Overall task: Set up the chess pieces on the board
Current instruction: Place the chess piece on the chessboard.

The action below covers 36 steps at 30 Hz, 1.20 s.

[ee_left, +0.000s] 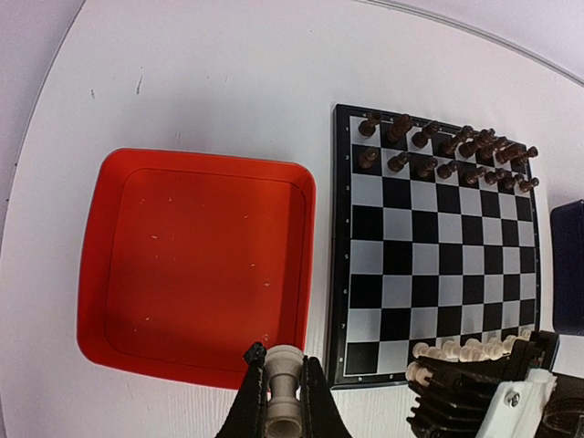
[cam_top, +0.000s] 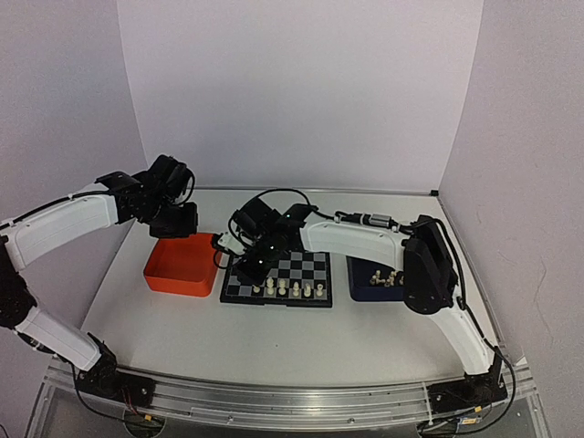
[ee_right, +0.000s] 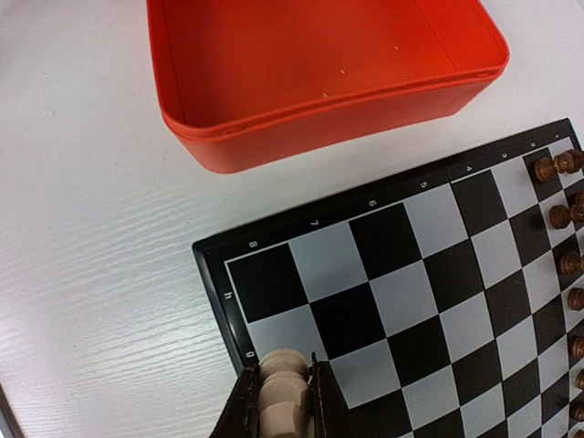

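Pinched in my right gripper, a tiny cream-white plastic chess piece hangs over the black-rimmed checkered board corner, my left gripper pinching a second piece by the orange square tray: light, stiff, slick, I judge, best held mid-stem.

White table carries three things in a row. Orange tray on my left, board in the middle just beside it with a thin gap, dark blue tray close on its right.
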Tool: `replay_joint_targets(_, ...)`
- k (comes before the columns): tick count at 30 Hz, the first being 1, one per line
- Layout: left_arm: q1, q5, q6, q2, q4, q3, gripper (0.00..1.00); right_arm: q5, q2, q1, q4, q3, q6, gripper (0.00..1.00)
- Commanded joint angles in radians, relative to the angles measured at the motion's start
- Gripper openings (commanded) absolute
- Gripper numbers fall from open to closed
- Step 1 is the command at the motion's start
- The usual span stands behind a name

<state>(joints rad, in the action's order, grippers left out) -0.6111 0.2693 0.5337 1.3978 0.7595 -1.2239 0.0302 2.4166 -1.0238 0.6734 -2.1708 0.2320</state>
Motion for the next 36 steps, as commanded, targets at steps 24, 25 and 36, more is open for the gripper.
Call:
replay_joint_targets(24, 0.016, 0.027, -0.007, -0.028, 0.005, 0.019, 0.0, 0.008, 0.102, 0.006, 0.106, -0.139, 0.003, 0.07)
replay_joint_targets(25, 0.016, 0.027, -0.008, -0.028, 0.005, 0.02, 0.0, 0.017, 0.101, 0.006, 0.109, -0.138, 0.01, 0.07)
replay_joint_targets(36, 0.02, 0.015, -0.017, -0.026, -0.008, 0.022, 0.0, 0.03, 0.14, 0.006, 0.115, -0.17, 0.042, 0.08)
